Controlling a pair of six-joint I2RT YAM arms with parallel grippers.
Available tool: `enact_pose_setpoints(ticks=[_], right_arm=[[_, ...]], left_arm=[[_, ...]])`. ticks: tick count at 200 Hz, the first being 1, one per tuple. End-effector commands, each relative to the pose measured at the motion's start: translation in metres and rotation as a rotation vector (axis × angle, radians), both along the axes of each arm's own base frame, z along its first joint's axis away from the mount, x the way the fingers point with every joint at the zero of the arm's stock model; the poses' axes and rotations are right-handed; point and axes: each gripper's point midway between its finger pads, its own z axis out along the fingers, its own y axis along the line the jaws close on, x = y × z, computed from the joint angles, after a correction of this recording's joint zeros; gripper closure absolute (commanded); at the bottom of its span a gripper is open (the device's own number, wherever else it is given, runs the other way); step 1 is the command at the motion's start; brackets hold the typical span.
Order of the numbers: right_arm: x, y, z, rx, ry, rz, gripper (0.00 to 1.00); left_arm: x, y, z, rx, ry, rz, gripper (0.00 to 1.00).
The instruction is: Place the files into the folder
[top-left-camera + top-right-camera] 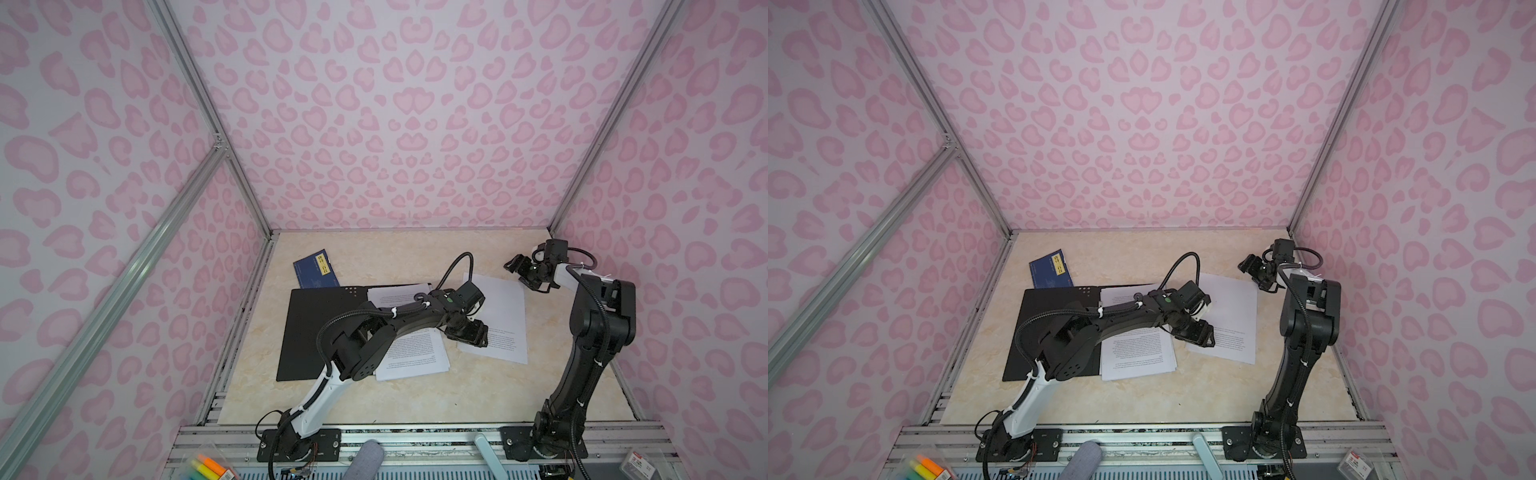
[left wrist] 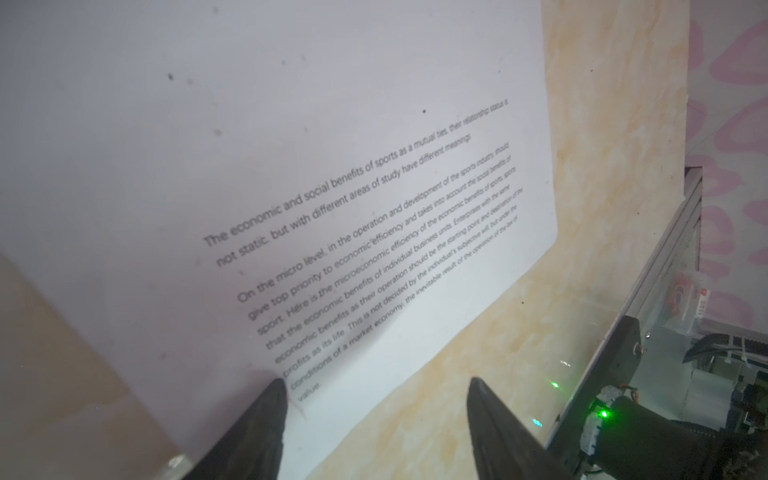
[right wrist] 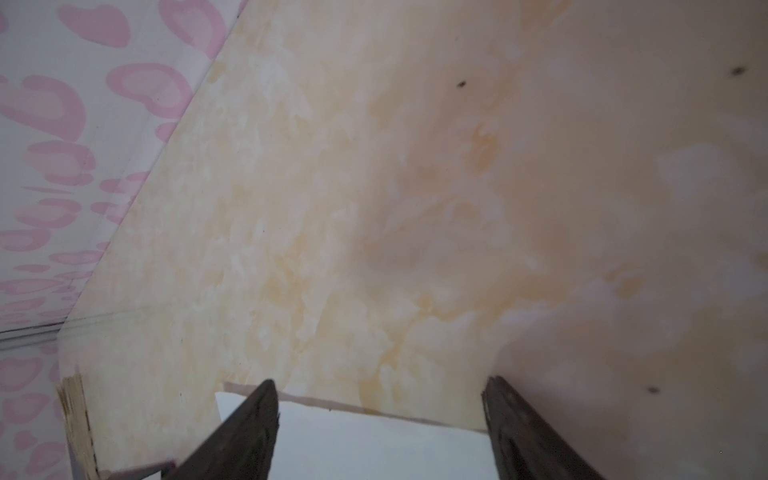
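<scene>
The left arm (image 1: 399,322) and right arm (image 1: 577,365) are built of matte black segments; a white lower link (image 1: 320,395) is fitted to the left, a white forearm sleeve (image 1: 570,273) to the right. Black corrugated conduits (image 1: 457,266) are bound on with white zip ties (image 1: 394,312). Black base plates (image 1: 328,446) are screwed down. Dark tapered fingers (image 2: 257,428) are carried by the left gripper (image 2: 376,380).
</scene>
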Motion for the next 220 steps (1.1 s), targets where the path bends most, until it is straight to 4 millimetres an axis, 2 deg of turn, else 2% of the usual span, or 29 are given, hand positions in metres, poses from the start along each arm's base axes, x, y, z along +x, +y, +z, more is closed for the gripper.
enact_pose_setpoints(ticks=[1, 36, 54, 81, 104, 134, 168, 206, 220], right_arm=[[-0.062, 0.02, -0.036, 0.099, 0.253, -0.019, 0.21], [-0.095, 0.02, -0.031, 0.096, 0.273, -0.029, 0.2], [-0.105, 0.022, -0.021, 0.117, 0.257, -0.034, 0.19], [-0.119, 0.027, -0.005, 0.186, 0.213, -0.059, 0.12], [-0.127, 0.036, 0.008, 0.299, 0.148, -0.069, 0.02], [-0.134, 0.043, 0.024, 0.388, 0.085, -0.08, 0.02], [-0.134, 0.036, 0.054, 0.422, 0.003, -0.117, 0.02], [-0.143, 0.037, 0.06, 0.47, -0.014, -0.169, 0.02], [-0.144, 0.038, 0.057, 0.463, -0.012, -0.163, 0.02]], left_arm=[[0.002, 0.023, -0.028, 0.126, 0.004, 0.046, 0.3], [0.001, 0.025, -0.032, 0.131, 0.014, 0.051, 0.3], [0.001, 0.025, -0.033, 0.132, 0.019, 0.056, 0.3], [0.003, 0.025, -0.035, 0.131, 0.032, 0.069, 0.3], [0.006, 0.026, -0.037, 0.127, 0.042, 0.08, 0.31], [0.007, 0.025, -0.036, 0.119, 0.048, 0.08, 0.31], [0.008, 0.027, -0.037, 0.121, 0.052, 0.083, 0.31], [0.007, 0.027, -0.038, 0.118, 0.055, 0.083, 0.31], [0.007, 0.026, -0.038, 0.112, 0.06, 0.083, 0.31]])
